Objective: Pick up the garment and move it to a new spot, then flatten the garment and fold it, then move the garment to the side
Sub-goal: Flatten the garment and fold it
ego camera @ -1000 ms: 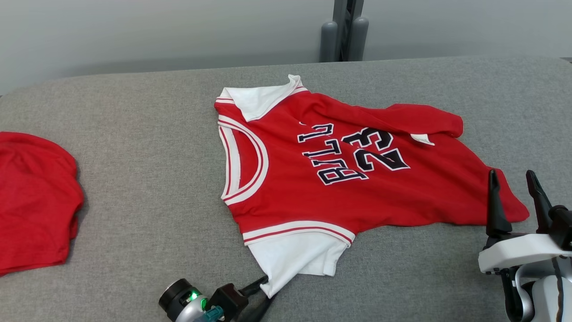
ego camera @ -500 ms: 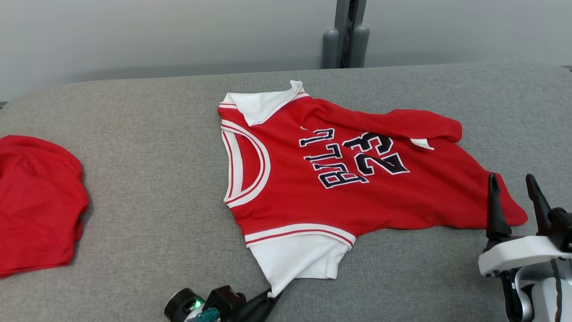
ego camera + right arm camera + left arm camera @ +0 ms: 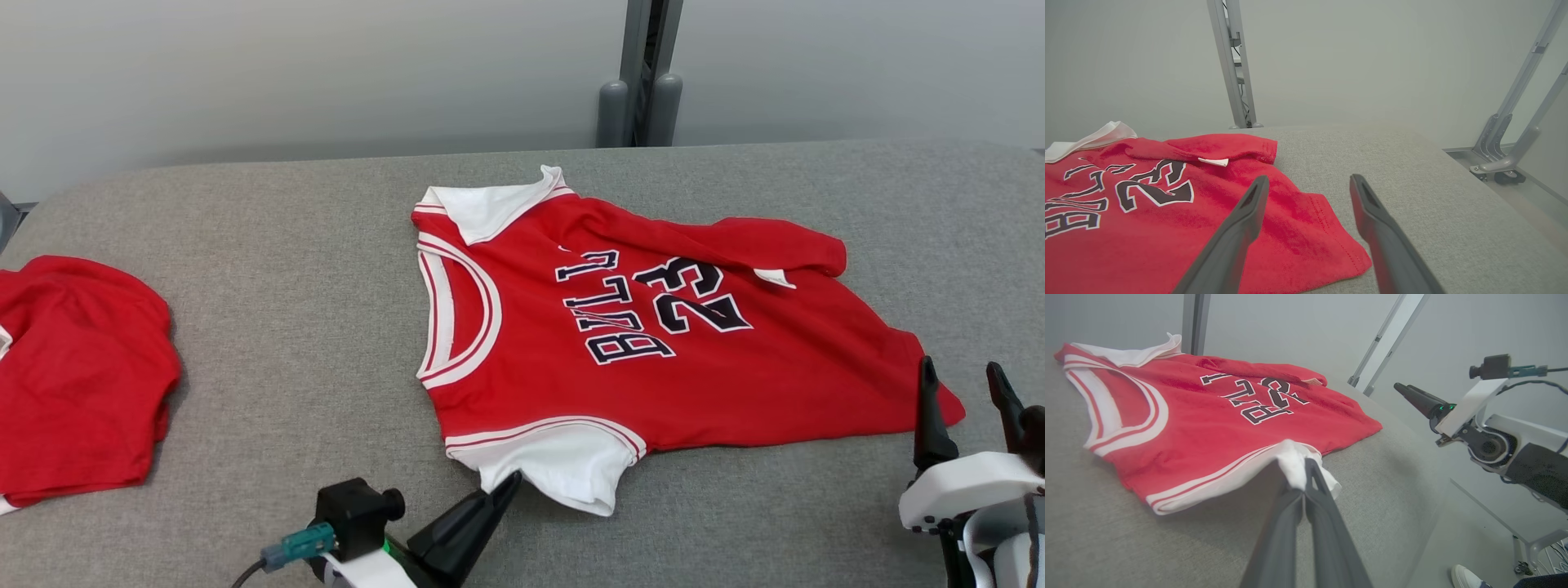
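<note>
Left claw is clenching on the white sleeve of the garment and holding that sleeve's edge slightly off the table. In the left wrist view, shadow is showing under the raised cloth.

The rest of the garment is lying ahead of this claw and to its right, lettering up. The neck opening is facing the left side and the far sleeve is folded over.

Right claw is standing released, fingers well apart. The hem corner is lying just ahead of it, lined up between the two fingers. The fingers are hovering above the cloth.

Edges:
- The table's far edge is running beyond the garment, with a metal post rising behind it.
- In the right wrist view, the table's side edge is falling away to the right of the right claw.

Open room:
- Bare grey is stretching left of the left claw as far as a separate red cloth, which is well apart from the garment.
- More bare surface is lying ahead of the right claw and to its right.

A shoe is showing on the floor, low in the left wrist view.
</note>
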Controlling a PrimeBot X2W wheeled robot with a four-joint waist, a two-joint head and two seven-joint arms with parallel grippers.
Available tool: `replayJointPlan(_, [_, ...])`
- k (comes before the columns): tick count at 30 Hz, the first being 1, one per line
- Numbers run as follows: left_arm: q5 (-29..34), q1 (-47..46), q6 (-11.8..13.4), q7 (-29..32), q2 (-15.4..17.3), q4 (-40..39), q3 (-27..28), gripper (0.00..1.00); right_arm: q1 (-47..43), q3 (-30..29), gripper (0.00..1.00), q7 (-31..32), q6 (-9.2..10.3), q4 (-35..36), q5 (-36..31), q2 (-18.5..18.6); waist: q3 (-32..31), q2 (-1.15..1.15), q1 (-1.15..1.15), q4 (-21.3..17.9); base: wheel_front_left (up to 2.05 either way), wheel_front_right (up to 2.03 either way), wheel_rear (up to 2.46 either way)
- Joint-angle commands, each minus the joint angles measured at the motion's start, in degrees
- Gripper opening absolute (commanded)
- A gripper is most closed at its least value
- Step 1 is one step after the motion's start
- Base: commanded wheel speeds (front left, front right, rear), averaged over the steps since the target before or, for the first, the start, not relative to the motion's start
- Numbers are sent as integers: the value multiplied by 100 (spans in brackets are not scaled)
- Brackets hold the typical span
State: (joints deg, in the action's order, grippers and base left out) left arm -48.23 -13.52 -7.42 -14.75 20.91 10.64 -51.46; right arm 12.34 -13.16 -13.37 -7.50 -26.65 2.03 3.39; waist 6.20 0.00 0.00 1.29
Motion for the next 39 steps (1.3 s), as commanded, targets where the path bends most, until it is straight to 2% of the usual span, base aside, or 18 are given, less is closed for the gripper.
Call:
replayJointPlan(1, [-33, -56, -7, -28, 17, -37, 77, 0, -17, -60, 100, 17, 1, -13, -26, 13, 1, 0, 0, 1, 0, 0, 0])
replayJointPlan(7, [51, 176, 1, -46, -164, -187, 831, 0, 120, -489, 100, 125, 0, -354, 7, -17, 13, 0, 0, 13, 0, 0, 0])
replayJointPlan(13, [517, 369, -1, -39, -386, -139, 1303, 0, 267, -807, 100, 259, 1, -848, 169, -23, 44, 0, 0, 55, 0, 0, 0])
replayJointPlan(21, [832, 454, -5, -40, -626, -174, 1459, 0, 476, -935, 100, 365, 0, -1565, 573, -34, 150, 0, 0, 132, 0, 0, 0])
replayJointPlan(32, [968, 334, -7, -40, -606, -199, 1422, 0, 940, -990, 100, 178, 0, -2404, 696, -21, 341, 0, 0, 207, 0, 0, 0])
replayJointPlan(33, [964, 322, -7, -40, -607, -203, 1430, 0, 979, -964, 87, 155, 0, -2453, 705, -25, 349, 0, 0, 209, 0, 0, 0])
replayJointPlan(34, [957, 312, -7, -40, -601, -204, 1437, 0, 1043, -932, 42, 113, 0, -2489, 738, -30, 357, 0, 0, 209, 0, 0, 0])
replayJointPlan(35, [951, 303, -7, -40, -595, -205, 1445, 0, 1092, -919, 2, 77, 0, -2503, 763, -18, 362, 0, 0, 207, 0, 0, 0])
replayJointPlan(39, [940, 275, -7, -41, -603, -196, 1474, 0, 1206, -813, 0, -65, 0, -2497, 811, 61, 358, 0, 0, 197, 0, 0, 0])
